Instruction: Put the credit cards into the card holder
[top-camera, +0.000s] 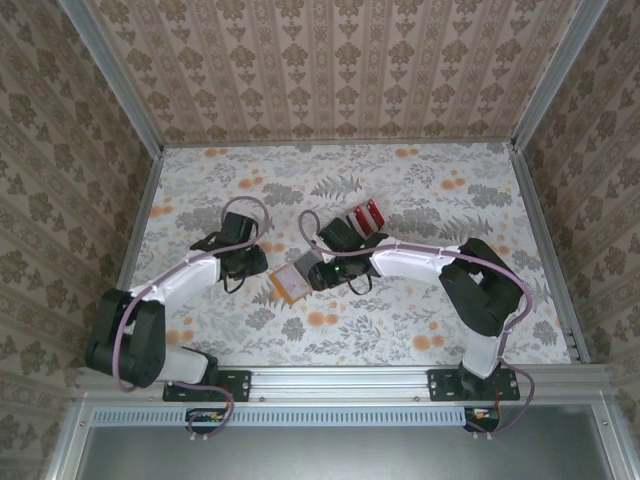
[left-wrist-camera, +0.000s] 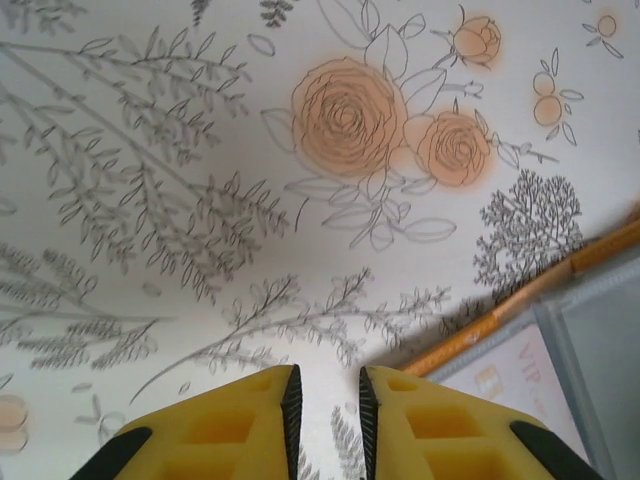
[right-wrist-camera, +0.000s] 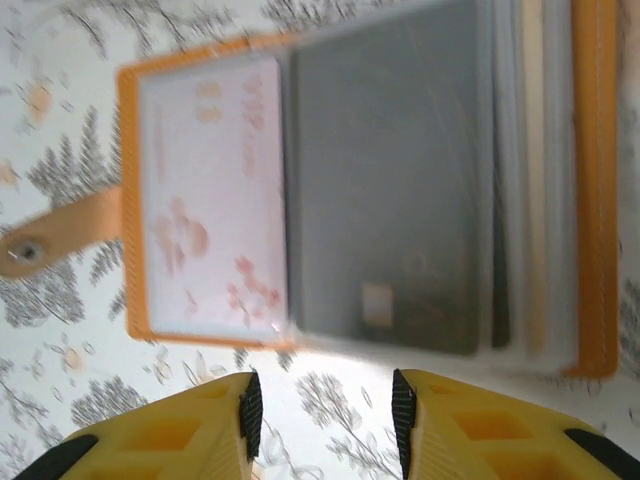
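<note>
between cards: card holder (top-camera: 288, 284) lay open on the tabletop (top-camera: 450, 320), left claw (left-wrist-camera: 325, 388) slightly apart and empty beside it, right claw (right-wrist-camera: 322, 392) apart and empty over it, so next probably needed a clean pinch on the red credit cards (top-camera: 366, 216) nearby.

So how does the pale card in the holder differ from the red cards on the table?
The pale card is whitish with pink marks; the red cards are bright red. The pale card sits inside the open card holder; the red cards lie loose on the table, outside it. Both are small rectangles.
</note>
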